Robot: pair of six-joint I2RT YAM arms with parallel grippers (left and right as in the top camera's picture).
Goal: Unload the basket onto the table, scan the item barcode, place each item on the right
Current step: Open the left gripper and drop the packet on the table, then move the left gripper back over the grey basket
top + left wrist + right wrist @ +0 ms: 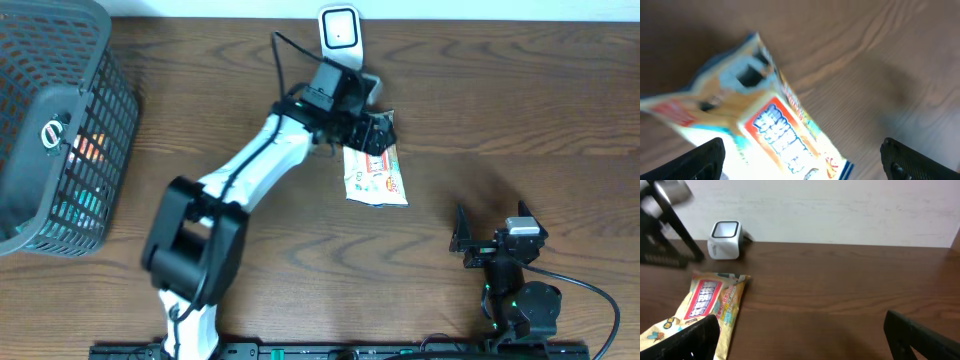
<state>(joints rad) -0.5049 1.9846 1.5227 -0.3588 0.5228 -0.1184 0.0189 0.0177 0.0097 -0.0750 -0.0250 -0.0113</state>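
A snack packet (375, 178) with red, white and yellow print lies flat on the wooden table, just in front of the white barcode scanner (339, 32). My left gripper (378, 132) hovers open over the packet's far end. In the left wrist view the packet (775, 125) fills the space between and below the wide-spread fingers (705, 160), blurred, and is not gripped. My right gripper (490, 222) hovers open near the table's front right, apart from everything. Its view shows the packet (705, 305) at lower left and the scanner (725, 240) behind it.
A grey plastic basket (60, 120) holding some items stands at the left edge. A black cable (285, 50) runs along the left arm (250, 160). Bare wood lies between the packet and the right gripper.
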